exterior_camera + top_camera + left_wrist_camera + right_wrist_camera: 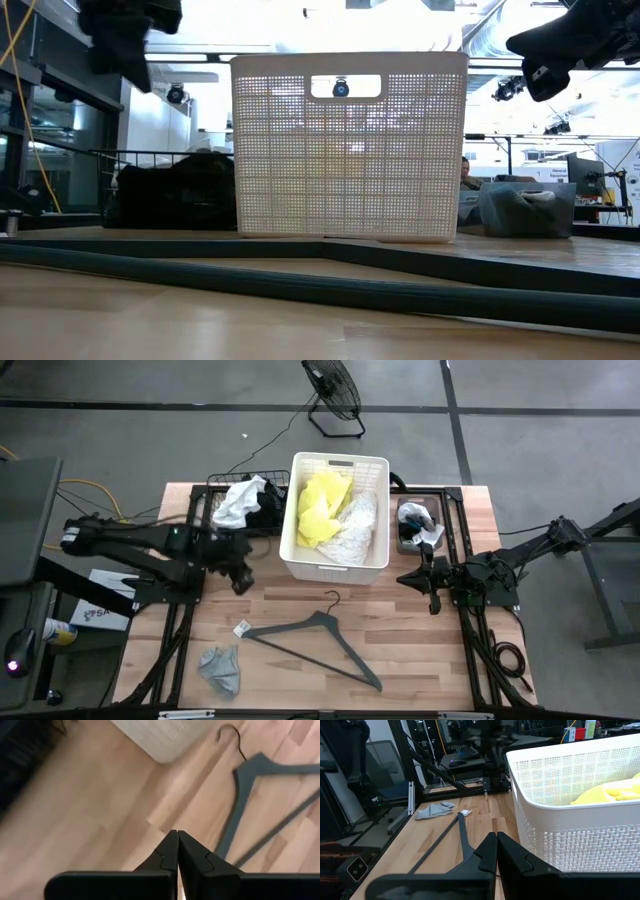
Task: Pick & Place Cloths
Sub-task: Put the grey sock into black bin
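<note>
The white slatted basket (336, 515) stands at the table's far middle and holds a neon yellow cloth (318, 508) and a white lacy cloth (354, 528). A small grey cloth (221, 668) lies at the near left. White and black cloths (245, 502) lie in a wire tray left of the basket. More cloths (417, 525) lie in a bin right of it. My left gripper (241, 582) is shut and empty above bare wood left of the basket. My right gripper (432, 600) is shut and empty right of the basket.
A dark grey hanger (312, 640) lies on the wood in front of the basket, with a small white tag (241, 628) near its left end. Bare wood shows between the basket and the near edge.
</note>
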`<action>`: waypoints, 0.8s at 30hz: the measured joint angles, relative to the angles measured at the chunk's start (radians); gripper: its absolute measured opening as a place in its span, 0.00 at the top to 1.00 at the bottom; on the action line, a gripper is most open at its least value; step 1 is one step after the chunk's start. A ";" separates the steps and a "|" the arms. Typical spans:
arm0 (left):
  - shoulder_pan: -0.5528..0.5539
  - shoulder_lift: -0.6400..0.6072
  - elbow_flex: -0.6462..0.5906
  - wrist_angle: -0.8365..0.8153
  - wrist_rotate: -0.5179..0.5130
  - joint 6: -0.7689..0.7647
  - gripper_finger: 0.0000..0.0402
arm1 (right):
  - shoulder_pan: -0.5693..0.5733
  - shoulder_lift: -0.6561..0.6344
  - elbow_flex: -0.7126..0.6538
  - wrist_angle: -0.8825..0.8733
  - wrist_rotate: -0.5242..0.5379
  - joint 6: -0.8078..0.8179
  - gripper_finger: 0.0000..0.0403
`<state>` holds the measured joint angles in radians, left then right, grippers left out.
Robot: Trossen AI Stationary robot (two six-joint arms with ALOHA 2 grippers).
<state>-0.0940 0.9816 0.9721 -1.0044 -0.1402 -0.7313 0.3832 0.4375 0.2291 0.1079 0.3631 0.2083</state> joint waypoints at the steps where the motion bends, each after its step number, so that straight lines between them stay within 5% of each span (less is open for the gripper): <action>1: -0.041 0.000 -0.013 0.009 -0.016 -0.038 1.00 | 0.000 0.000 0.000 0.000 0.000 0.000 0.99; 12: -0.362 0.024 -0.092 0.088 -0.201 -0.324 1.00 | 0.000 0.000 0.000 0.000 0.000 0.000 0.99; 24: -0.535 0.178 -0.152 0.169 -0.188 -0.505 1.00 | 0.000 0.000 0.000 0.000 0.000 0.000 0.99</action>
<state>-0.6291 1.1598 0.8196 -0.8353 -0.3284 -1.2358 0.3832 0.4374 0.2291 0.1078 0.3630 0.2081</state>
